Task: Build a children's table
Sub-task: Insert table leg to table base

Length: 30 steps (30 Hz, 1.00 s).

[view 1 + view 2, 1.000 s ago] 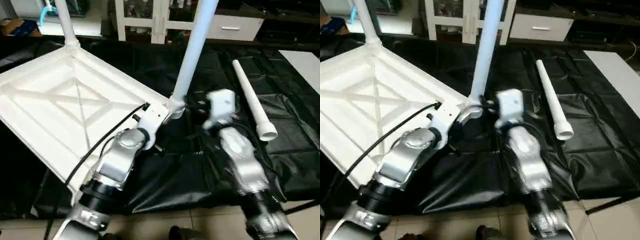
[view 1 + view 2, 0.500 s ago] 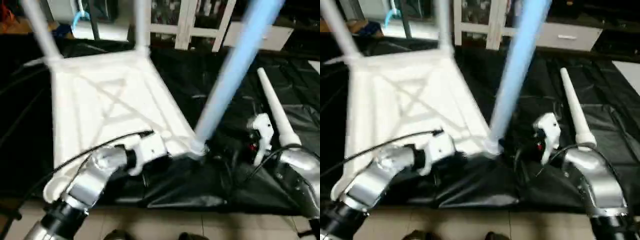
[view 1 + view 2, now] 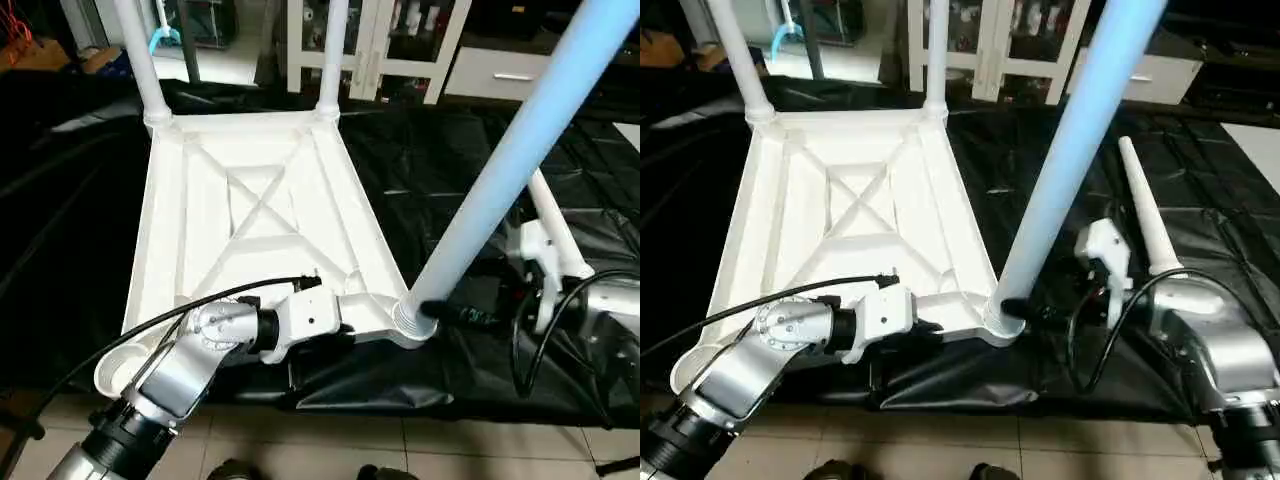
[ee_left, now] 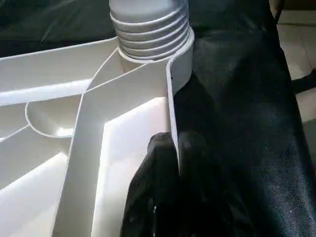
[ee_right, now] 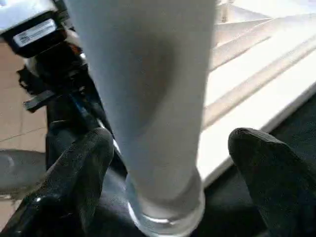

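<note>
Left hand (image 4: 175, 148) pinches the ribbed white plastic top's (image 3: 265, 215) thin rim; right hand (image 5: 168, 163) spreads released around the smooth tapered leg (image 5: 148, 98).

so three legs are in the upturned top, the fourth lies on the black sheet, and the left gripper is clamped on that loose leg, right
Not quite: the left gripper is clamped on the rim of the table top, as the left wrist view shows. The loose leg lies ungripped on the black sheet.

A black plastic sheet (image 3: 80, 230) covers the work table; a white glass-door cabinet (image 3: 390, 40) stands at twelve o'clock.
</note>
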### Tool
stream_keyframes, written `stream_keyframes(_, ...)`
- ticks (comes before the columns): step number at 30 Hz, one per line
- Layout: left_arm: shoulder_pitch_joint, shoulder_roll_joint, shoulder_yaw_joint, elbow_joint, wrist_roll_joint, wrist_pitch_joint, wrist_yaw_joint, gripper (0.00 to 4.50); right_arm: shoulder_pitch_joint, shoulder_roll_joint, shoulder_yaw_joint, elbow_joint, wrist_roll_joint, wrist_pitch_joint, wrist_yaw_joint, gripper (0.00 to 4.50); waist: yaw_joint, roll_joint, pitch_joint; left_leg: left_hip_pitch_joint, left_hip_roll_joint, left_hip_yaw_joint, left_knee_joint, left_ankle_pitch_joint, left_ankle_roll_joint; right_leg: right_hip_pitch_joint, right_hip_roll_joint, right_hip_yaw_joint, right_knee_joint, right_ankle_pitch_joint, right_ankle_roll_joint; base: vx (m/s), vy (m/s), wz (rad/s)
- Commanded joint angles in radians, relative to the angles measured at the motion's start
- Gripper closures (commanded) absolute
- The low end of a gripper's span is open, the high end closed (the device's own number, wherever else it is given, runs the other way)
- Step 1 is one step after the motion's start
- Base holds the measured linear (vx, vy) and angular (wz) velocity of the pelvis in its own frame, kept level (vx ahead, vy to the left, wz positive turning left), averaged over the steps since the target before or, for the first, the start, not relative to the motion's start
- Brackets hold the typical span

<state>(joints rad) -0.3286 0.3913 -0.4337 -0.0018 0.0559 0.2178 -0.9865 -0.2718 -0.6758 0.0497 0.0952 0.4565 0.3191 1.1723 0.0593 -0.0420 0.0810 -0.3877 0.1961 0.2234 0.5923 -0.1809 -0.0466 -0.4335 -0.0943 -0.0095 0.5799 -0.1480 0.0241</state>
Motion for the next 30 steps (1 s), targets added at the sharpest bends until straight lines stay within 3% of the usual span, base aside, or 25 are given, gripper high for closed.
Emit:
stream_keyframes(1, -0.010, -0.034, -0.012, -0.024, -0.059, -0.059, -0.003, 4.50, -0.016, 0.002, 0.010, 0.024, -0.018, -0.017, 0.022, 0.62, -0.006, -0.024, -0.064, 0.022, 0.033, -0.020, -0.066, -0.208, 0.079, 0.035, -0.027, 0.015, -0.062, -0.325, -0.166, 0.000, 0.000, 0.00)
stream_keyframes(7, -0.010, -0.036, -0.011, -0.023, -0.058, -0.058, -0.019, 4.50, -0.043, 0.016, 0.035, 0.073, -0.043, -0.040, 0.064, 1.06, -0.007, -0.024, -0.065, 0.021, 0.033, -0.019, -0.063, -0.199, 0.090, 0.037, -0.027, 0.015, -0.058, -0.310, -0.187, 0.000, 0.000, 0.00)
stream_keyframes(9, -0.009, -0.035, -0.011, -0.025, -0.057, -0.056, -0.022, 4.50, -0.053, 0.015, 0.045, 0.092, -0.048, -0.054, 0.074, 1.21, -0.005, -0.022, -0.064, 0.025, 0.034, -0.019, -0.063, -0.213, 0.085, 0.034, -0.028, 0.016, -0.060, -0.325, -0.186, 0.000, 0.000, 0.00)
stream_keyframes(20, -0.004, -0.031, -0.009, -0.029, -0.052, -0.050, -0.029, 4.50, -0.061, 0.022, 0.054, 0.124, -0.067, -0.081, 0.108, 1.96, -0.006, -0.023, -0.065, 0.022, 0.033, -0.020, -0.062, -0.205, 0.088, 0.038, -0.027, 0.015, -0.057, -0.317, -0.187, 0.000, 0.000, 0.00)
stream_keyframes(22, -0.002, -0.029, -0.010, -0.031, -0.052, -0.048, -0.031, 4.50, -0.059, 0.023, 0.055, 0.125, -0.068, -0.083, 0.108, 2.30, -0.005, -0.023, -0.065, 0.022, 0.033, -0.019, -0.062, -0.203, 0.090, 0.038, -0.027, 0.015, -0.057, -0.313, -0.189, 0.000, 0.000, 0.00)
stream_keyframes(30, 0.010, -0.020, -0.013, -0.043, -0.049, -0.040, -0.037, 4.50, -0.040, 0.048, 0.044, 0.131, -0.074, -0.084, 0.070, 2.53, -0.008, -0.022, -0.065, 0.019, 0.033, -0.021, -0.062, -0.225, 0.077, 0.037, -0.027, 0.014, -0.059, -0.351, -0.179, 0.000, 0.000, 0.00)
